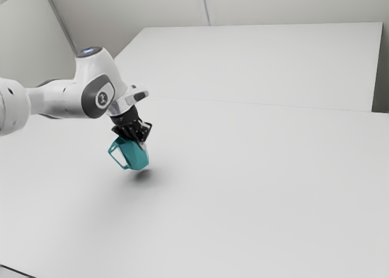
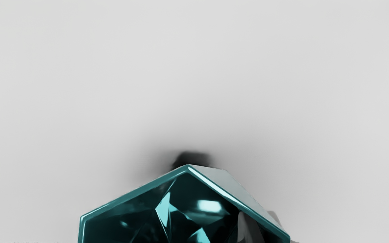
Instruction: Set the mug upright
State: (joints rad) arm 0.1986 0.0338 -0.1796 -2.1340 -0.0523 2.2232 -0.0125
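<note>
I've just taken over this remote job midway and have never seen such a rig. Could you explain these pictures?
The machine is a single robot arm with a black two-finger gripper. The exterior view is taken from the arm's side; the wrist view comes from a camera on its hand, looking into the open mouth of a teal mug. The gripper is holding that mug by its wall, one finger inside and the other outside. The mug is tilted, not upright, and seems raised slightly off the pale table, with its shadow beneath. I see nothing else lying on the table.
</note>
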